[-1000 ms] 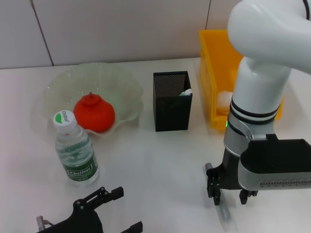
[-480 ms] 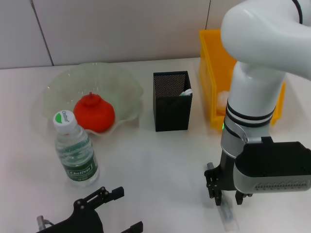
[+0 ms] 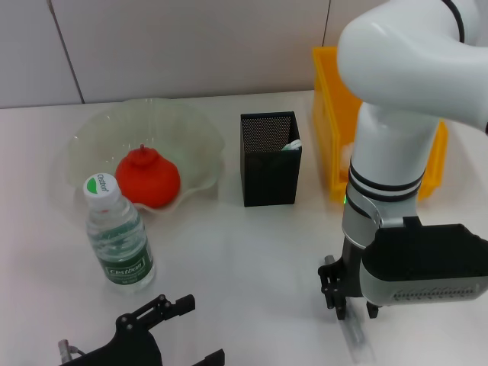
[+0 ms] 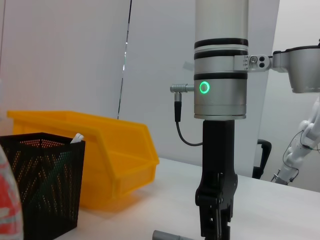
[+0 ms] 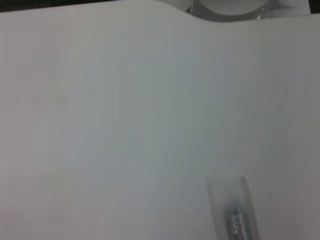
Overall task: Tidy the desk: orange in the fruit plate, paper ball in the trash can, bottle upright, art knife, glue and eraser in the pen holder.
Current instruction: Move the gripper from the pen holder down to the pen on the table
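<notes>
Orange fruit [image 3: 148,179] in translucent scalloped plate [image 3: 191,130] upper left, upright clear bottle [image 3: 118,238] below it, black mesh holder [image 3: 270,158] centre, yellow bin [image 3: 331,107] upper right, right gripper [image 3: 352,306] lower right over grey cylindrical stick [image 3: 357,339], left gripper [image 3: 164,335] at bottom edge.

My right gripper [image 3: 353,309] hides part of the grey translucent stick-like object [image 3: 357,338] beneath it; what it is, I cannot tell. My black left gripper [image 3: 164,335] is cut off by the head view's lower edge.

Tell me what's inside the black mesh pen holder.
In the pen holder, a small white item pokes up at the corner nearest the yellow bin. The mesh walls hide anything deeper.
</notes>
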